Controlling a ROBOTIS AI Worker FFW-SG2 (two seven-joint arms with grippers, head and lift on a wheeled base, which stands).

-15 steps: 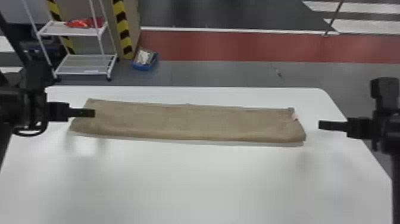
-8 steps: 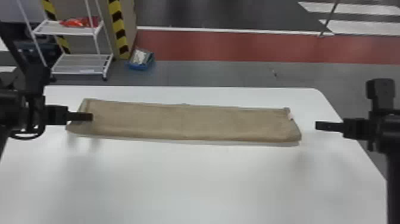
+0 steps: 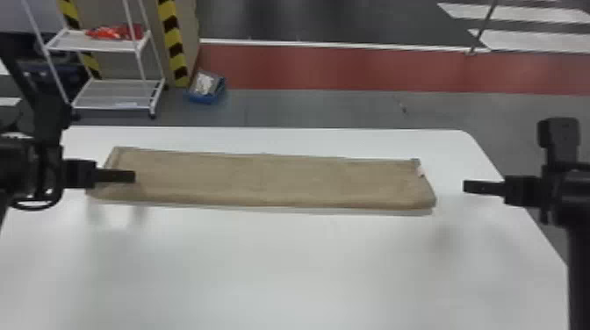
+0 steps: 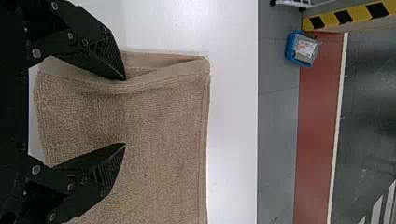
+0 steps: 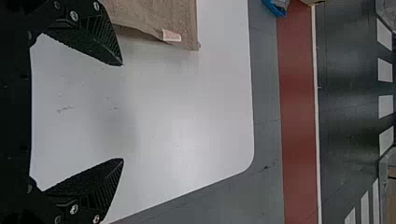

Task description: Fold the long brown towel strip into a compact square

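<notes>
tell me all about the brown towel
The brown towel looks like terry cloth, with hemmed edges and a small pale tag at its right end. It lies folded into a long strip across the white table, layers parting at the left end. The open left gripper is over that end; contact is unclear.

a flat white table (image 3: 281,272) with a rounded far right corner carries a long brown terry towel strip (image 3: 263,180), laid crosswise. the tabletop reaches widest on the towel's near side; faint grey scuffs (image 5: 65,109) mark it to the towel's right.
</notes>
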